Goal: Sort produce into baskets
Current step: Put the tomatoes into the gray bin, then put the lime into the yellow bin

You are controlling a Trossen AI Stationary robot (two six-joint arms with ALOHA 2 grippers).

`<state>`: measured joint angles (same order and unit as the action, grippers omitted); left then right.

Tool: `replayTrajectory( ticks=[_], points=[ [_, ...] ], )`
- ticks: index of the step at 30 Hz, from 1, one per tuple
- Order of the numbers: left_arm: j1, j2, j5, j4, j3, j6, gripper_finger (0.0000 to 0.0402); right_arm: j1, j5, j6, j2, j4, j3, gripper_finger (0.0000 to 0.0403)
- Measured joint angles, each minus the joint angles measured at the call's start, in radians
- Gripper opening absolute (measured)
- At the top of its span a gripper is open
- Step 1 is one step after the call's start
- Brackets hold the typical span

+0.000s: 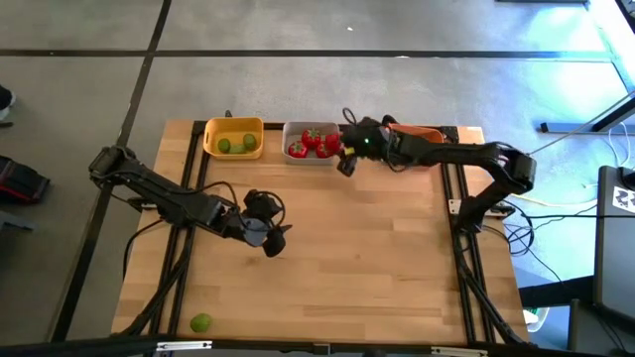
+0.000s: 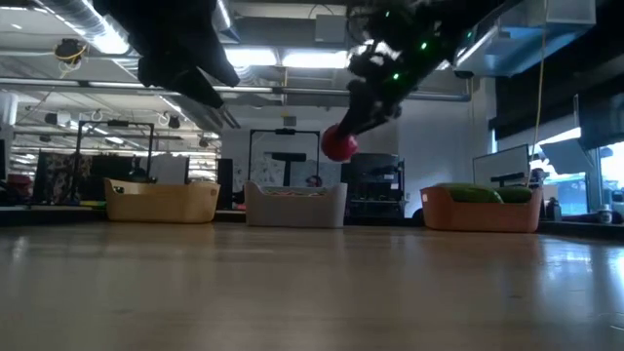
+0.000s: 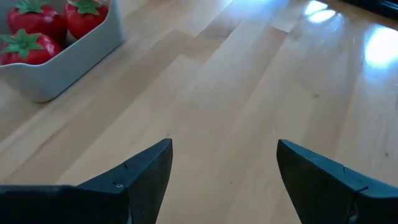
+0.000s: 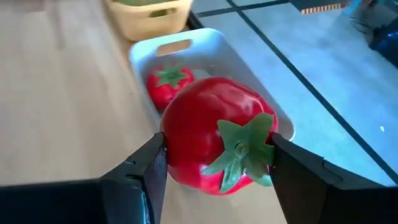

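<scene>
Nearest the worktop's front edge: a lone lime (image 1: 201,322) lay on the bare wood, well apart from both arms and not yet sorted.

Left claw (image 1: 268,238): it hovered over the middle of the worktop (image 1: 377,258) with its fingers (image 3: 134,180) spread wide and nothing between them; only bare planks showed in the gap.

Right claw (image 1: 345,159): it was clamped on a red tomato (image 4: 214,134), one finger on each flank, the green top facing the wrist camera. From table height the tomato (image 2: 338,144) hung clear above the wood.

Grey basket (image 1: 310,157): it sat at the far edge between the other two, already holding several tomatoes (image 1: 313,142). The right claw stood at its right-hand corner, so the fruit looked to be just short of the opening or barely over the rim; which could not be told.

Yellow basket (image 1: 233,124): at the far left, it held three limes (image 1: 236,145).

Orange basket (image 2: 480,212): at the far right, green pieces showed above its wall.

Step in hand, as judged: dropping this tomato in with the others.

Doing it well: carry the fruit fully over the open part of the grey basket, lower it close to the contents, then part the fingers gently.

Risk: let go at the rim, the round fruit could roll back onto the worktop.
</scene>
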<state>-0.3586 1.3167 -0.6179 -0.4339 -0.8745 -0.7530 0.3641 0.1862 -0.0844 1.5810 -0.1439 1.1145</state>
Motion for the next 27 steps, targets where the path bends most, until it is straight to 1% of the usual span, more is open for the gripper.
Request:
replayTrajectory(
  ticks=[6, 10, 14, 19, 22, 24, 27],
  points=[
    [0.001, 0.0, -0.013, 0.002, 0.0, 0.004, 0.0282, 0.084, -0.016, 0.0, 0.086, 0.119, 0.0, 0.022],
    [0.001, 0.0, -0.019, 0.003, 0.0, 0.005, 0.0282, 0.116, -0.022, 0.002, 0.141, 0.2, 0.0, 0.022],
    [0.001, 0.0, -0.02, 0.003, 0.0, 0.007, 0.0282, 0.124, -0.021, 0.003, 0.171, 0.209, 0.0, 0.022],
    [0.001, 0.001, -0.021, 0.003, 0.0, 0.015, 0.0282, 0.119, -0.023, 0.002, 0.171, 0.208, -0.001, 0.022],
    [0.001, 0.001, -0.022, 0.004, 0.0, 0.028, 0.0282, 0.119, -0.057, 0.018, 0.16, 0.194, -0.001, 0.022],
    [0.001, 0.001, -0.015, 0.004, 0.0, 0.044, 0.0282, 0.119, -0.108, 0.056, 0.14, 0.16, -0.001, 0.0221],
    [-0.001, -0.001, 0.061, -0.023, -0.018, 0.081, 0.0282, 0.103, -0.188, 0.097, 0.109, 0.129, 0.0, 0.0221]
  ],
)
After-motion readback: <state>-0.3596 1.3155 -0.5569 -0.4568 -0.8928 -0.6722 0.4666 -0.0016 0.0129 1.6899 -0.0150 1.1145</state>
